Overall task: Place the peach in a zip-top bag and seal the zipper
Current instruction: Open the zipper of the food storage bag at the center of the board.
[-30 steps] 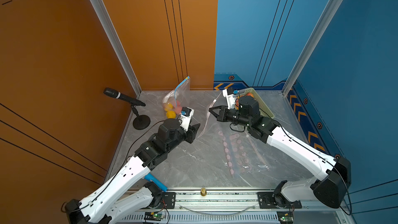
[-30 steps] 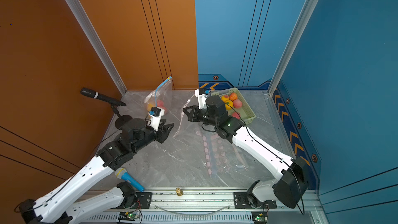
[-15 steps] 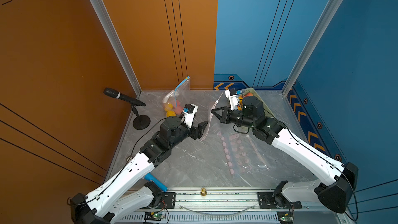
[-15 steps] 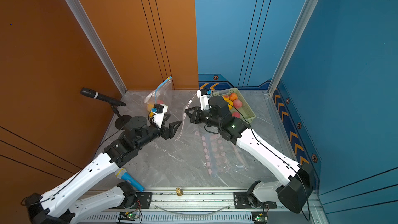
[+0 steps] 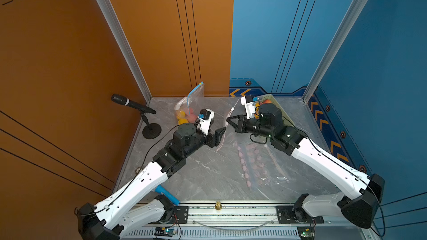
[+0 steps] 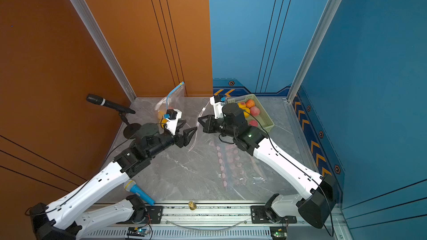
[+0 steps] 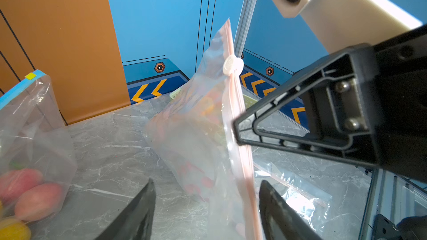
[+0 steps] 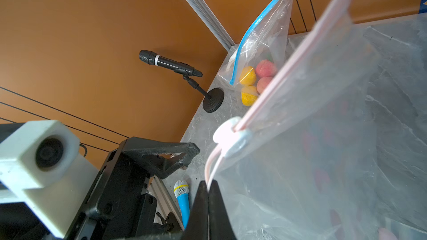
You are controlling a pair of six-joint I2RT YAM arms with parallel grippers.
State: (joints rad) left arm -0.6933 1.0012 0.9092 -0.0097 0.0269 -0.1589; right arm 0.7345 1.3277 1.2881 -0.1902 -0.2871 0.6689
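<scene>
1. Peaches (image 8: pixel 266 68) and yellow fruit (image 8: pixel 247 78) lie in a blue-zip bag (image 5: pixel 195 99) leaning on the orange wall (image 5: pixel 161 42), far left. Neither gripper holds that bag.
2. Left gripper (image 6: pixel 190 126): fingers spread, grasping nothing. In its wrist view the pink-zip bag (image 7: pixel 196 135) hangs between them; contact is unclear.
3. Pink-zip bag: upright, no fruit visible inside. Slider (image 7: pixel 232 65) sits partway along the zip. Judgement: loading not yet done.
4. Right gripper (image 8: pixel 208 185): fingers clenched on the bag's zip edge, near the slider. Whether one lip or both is pinched, I cannot tell.
5. Basket (image 6: pixel 265 114), far right, holds loose peaches (image 6: pixel 254 111), close to the pink-zip bag.
6. Risks:
   - Left fingers closing on both lips would pin the mouth shut.
   - A single pinch on thin film may slip or twist under a peach's weight.
   - A narrow mouth could jam the fruit.
</scene>
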